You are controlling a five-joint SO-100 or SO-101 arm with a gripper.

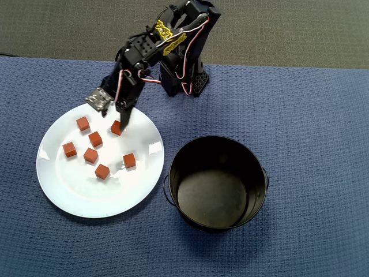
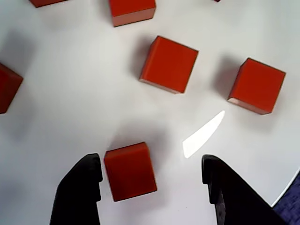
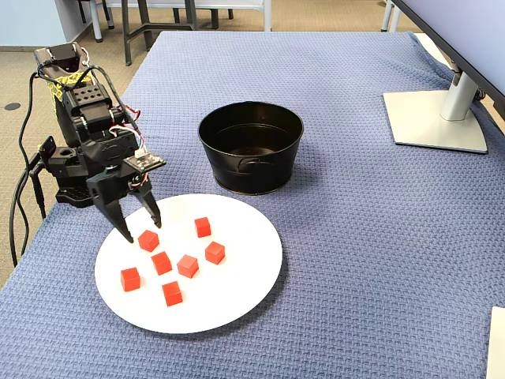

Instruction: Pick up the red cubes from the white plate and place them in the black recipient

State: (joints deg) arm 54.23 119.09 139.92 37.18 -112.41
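Over the white plate, arm bent down, fingers straddling a red cube

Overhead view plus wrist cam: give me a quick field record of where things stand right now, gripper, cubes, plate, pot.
gripper: open, low over the white plate's upper part in the overhead view
target cube: between the fingers, close to the left finger in the wrist view, not yet gripped
red cubes on plate: seven, counting the target; all apart from each other
black pot: right of the plate in the overhead view, upright, no cubes inside
surface: blue cloth
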